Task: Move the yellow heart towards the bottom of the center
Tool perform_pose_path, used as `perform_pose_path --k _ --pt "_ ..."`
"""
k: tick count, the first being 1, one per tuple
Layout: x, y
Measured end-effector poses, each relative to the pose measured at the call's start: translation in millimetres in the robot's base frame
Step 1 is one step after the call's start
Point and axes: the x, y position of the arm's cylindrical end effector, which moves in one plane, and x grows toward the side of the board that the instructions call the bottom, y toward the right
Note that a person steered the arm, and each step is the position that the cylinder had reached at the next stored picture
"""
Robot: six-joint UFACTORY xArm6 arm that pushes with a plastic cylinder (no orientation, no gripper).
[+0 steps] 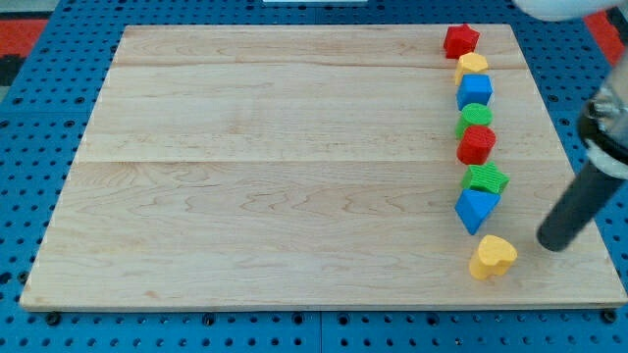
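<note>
The yellow heart [493, 257] lies near the board's bottom right, at the lower end of a column of blocks. My tip [550, 242] rests on the board just to the right of the heart, a small gap apart from it. Above the heart stands a blue block [476, 209], then a green block [486, 179], a red block [477, 144], a green block [475, 117], a blue block [475, 91], a yellow block [472, 66] and a red block [460, 40] at the view's top.
The wooden board [275, 176] lies on a blue perforated table [29, 147]. All blocks line up in one column on the view's right. The arm's body [608, 127] leans in from the right edge.
</note>
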Motion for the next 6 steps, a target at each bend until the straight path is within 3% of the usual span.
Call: perform_pose_path --k 2,4,6 --pt "16.4 -81.0" --pt "27.3 -39.4" --pt "-7.7 -164.0"
